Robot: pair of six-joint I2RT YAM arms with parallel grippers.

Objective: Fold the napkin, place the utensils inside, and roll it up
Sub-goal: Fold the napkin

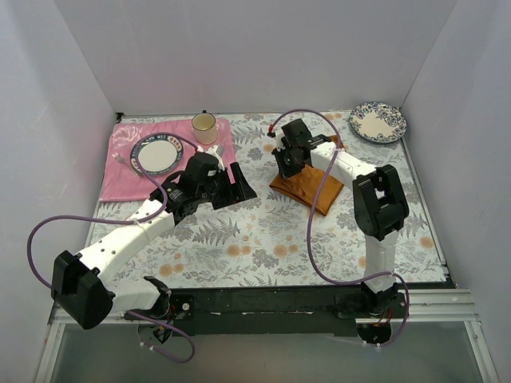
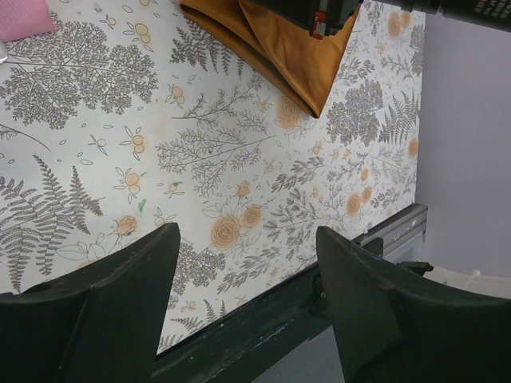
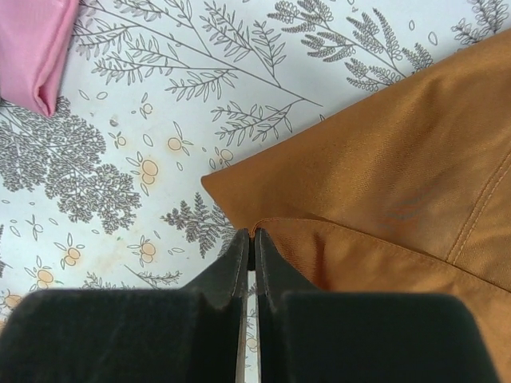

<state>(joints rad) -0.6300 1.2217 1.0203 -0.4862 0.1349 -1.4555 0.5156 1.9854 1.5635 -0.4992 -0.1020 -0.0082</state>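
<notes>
While the rust-orange, slightly shiny cloth napkin (image 1: 307,190) is lying folded on the fern-printed tablecloth (image 1: 239,239), to the right of the pink fabric placemat (image 1: 128,182) and apart from it, the edge of its upper layer is being pinched by the right gripper (image 3: 250,239), whose black jaws are being pressed together on the hem. The left gripper (image 2: 246,235) is being held wide apart and empty, between the placemat and the napkin. A slip is being risked: only a thin hem is being caught, so it could be pulled free, or the 2 layers could be dragged together, undoing the fold. The white ceramic soup spoon cannot be made out with certainty.
</notes>
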